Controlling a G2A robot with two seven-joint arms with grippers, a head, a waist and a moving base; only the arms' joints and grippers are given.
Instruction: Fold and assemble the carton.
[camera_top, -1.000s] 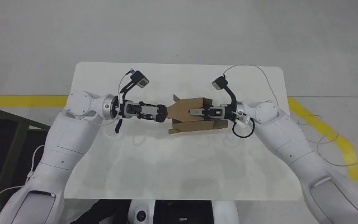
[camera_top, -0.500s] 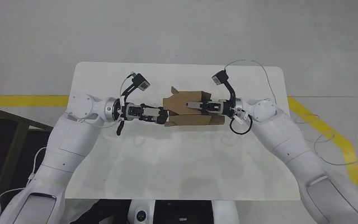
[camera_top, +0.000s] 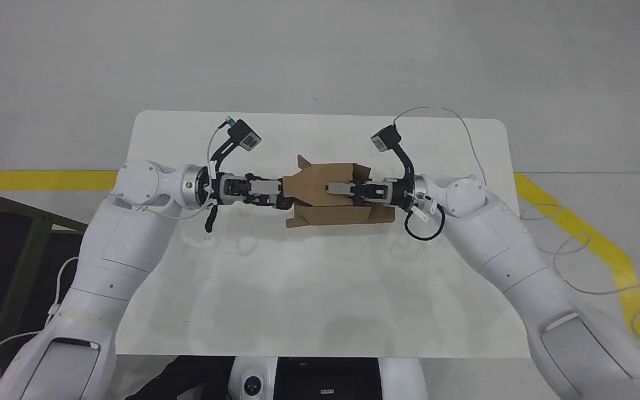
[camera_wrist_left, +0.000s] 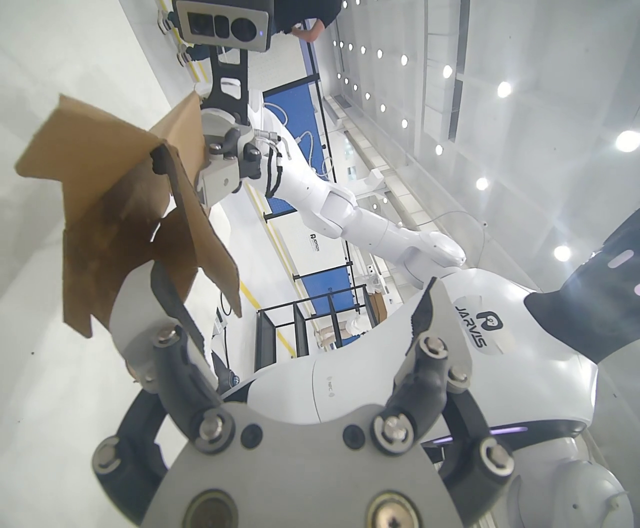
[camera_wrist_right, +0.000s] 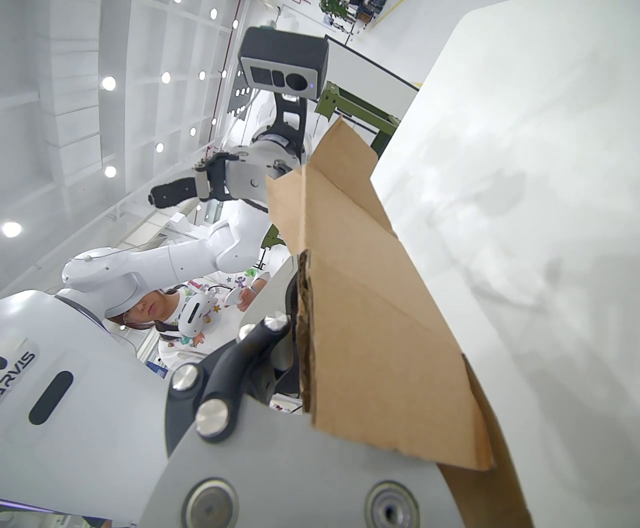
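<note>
Brown cardboard carton (camera_top: 318, 196), flaps loose, over a white table (camera_top: 300, 300). Left wrist view reveals left gripper (camera_wrist_left: 295, 285) spread wide, and right gripper (camera_wrist_left: 182, 161) pinching a carton wall.

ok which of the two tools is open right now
The left tool: its fingers stand wide apart by the carton's end flaps, whereas the right tool is clamped on a carton wall.

I see the carton (camera_top: 318, 192) over the middle of the table (camera_top: 320, 300), toward its far edge, between left gripper (camera_top: 287, 198) at its left end and right gripper (camera_top: 338, 187) over its right half.
</note>
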